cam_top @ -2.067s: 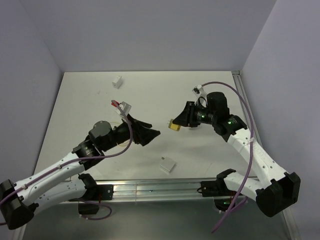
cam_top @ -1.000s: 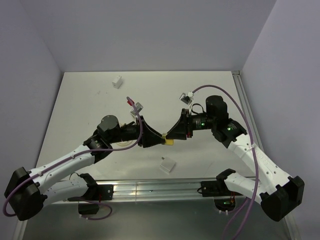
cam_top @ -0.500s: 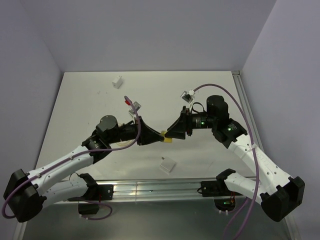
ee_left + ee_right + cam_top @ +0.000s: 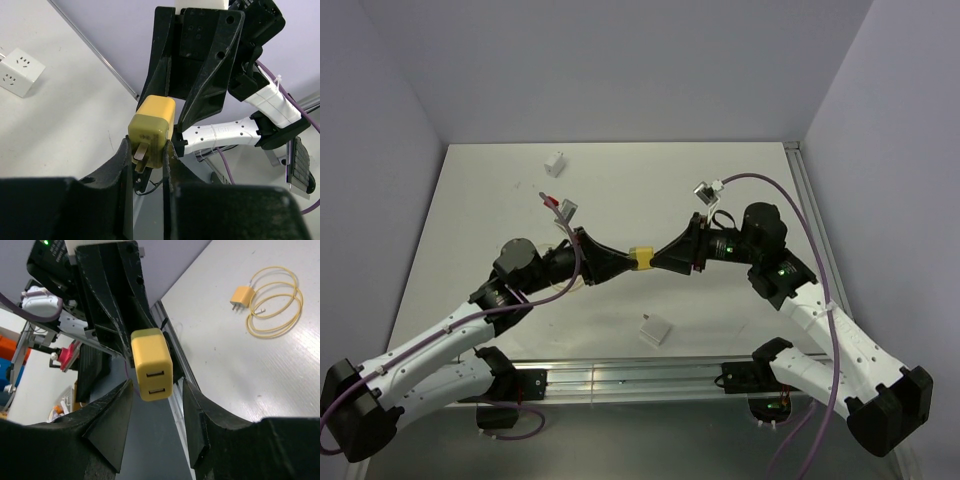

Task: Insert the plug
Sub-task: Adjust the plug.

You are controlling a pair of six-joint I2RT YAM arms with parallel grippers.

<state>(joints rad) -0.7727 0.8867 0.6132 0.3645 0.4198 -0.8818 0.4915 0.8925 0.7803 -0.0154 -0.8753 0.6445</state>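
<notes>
The left end effector [image 4: 625, 262] and right end effector [image 4: 660, 258] meet tip to tip, barring the bench [image 4: 480, 200] centre. A white socket block [image 4: 655, 329] obstructs the near edge, a white cube [image 4: 556, 163] the far left. The far middle lies open.

The matte white table [image 4: 500, 200] is evenly lit from above, shadows soft; black plastic fingers [image 4: 105, 425] are blurred, the yellow cubic plug [image 4: 151, 365] sharp.
</notes>
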